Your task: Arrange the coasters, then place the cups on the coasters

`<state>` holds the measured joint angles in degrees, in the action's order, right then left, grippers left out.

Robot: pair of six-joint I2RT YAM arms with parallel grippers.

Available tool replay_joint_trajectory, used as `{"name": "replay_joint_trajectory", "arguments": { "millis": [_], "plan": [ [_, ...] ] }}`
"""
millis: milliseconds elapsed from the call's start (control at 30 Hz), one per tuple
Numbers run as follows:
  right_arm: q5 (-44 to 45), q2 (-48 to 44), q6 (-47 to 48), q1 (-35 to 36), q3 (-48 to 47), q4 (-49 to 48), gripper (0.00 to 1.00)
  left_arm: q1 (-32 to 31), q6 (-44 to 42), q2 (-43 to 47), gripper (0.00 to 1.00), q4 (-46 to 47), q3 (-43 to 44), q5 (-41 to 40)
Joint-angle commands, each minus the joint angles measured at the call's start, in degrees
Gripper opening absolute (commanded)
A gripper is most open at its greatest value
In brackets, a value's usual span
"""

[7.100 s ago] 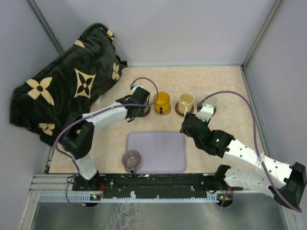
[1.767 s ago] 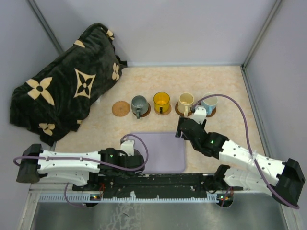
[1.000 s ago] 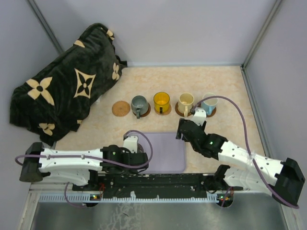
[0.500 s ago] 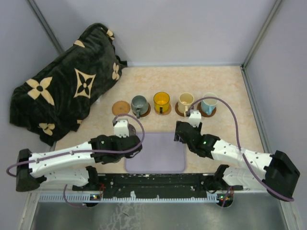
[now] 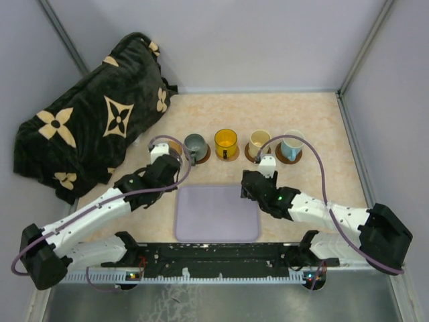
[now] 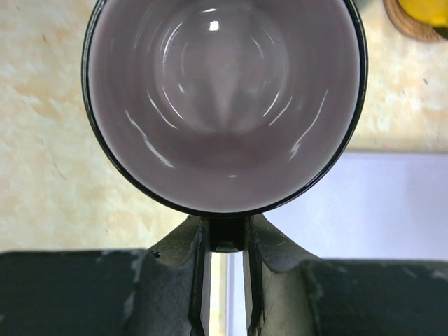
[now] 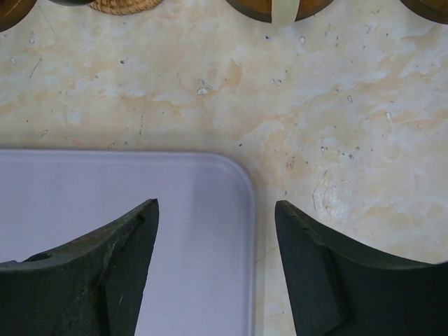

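Note:
My left gripper (image 5: 167, 166) is shut on the handle of the translucent purple-grey cup (image 6: 224, 105), which hangs above the table just left of the lavender tray's far left corner. Further back stands a row of cups on brown coasters: dark grey-green (image 5: 194, 143), yellow-orange (image 5: 226, 140), cream (image 5: 260, 140) and light blue (image 5: 292, 143). The left arm hides the spot at the row's left end. Over the tray's far right corner, my right gripper (image 7: 217, 210) is open with nothing between its fingers. A tan coaster (image 7: 126, 5) peeks in at the top edge of the right wrist view.
The lavender rectangular tray (image 5: 218, 215) lies flat at the near middle with nothing on it. A dark patterned blanket (image 5: 94, 114) is heaped at the far left. Grey walls close in the table on three sides.
The left arm lifted the purple-grey cup from the tray's near left corner and carried it back toward the left end of the row. The right gripper drew slightly nearer and leftward.

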<state>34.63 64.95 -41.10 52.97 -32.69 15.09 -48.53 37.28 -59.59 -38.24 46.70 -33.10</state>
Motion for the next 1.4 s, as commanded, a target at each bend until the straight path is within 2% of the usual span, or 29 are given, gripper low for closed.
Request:
{"name": "replay_joint_trajectory", "arguments": {
  "millis": [0, 167, 500, 833, 1367],
  "plan": [
    [1.85, -2.32, -0.2, -0.04, -2.03, -0.98, 0.68, 8.88, -11.58, -1.91, 0.0, 13.28, -0.16, 5.85],
    [3.15, -6.95, -0.49, -0.06, -1.51, 1.8, 0.68, 16.78, -16.31, -7.99, 0.0, 13.74, 3.95, 11.1],
    [5.2, -14.81, -1.35, -0.06, -3.3, 8.34, 0.68, 25.89, -20.45, -18.57, 0.0, 16.46, 10.59, 19.26],
    [7.64, -16.68, -1.26, -0.06, -5.67, 11.73, 0.68, 28.73, -22.37, -27.59, 0.0, 12.21, 18.78, 21.33],
    [7.47, -15.54, -1.39, -0.03, -6.17, 12.11, 0.68, 29.61, -21.83, -30.53, 0.0, 11.67, 18.88, 21.12]
  ]
}}
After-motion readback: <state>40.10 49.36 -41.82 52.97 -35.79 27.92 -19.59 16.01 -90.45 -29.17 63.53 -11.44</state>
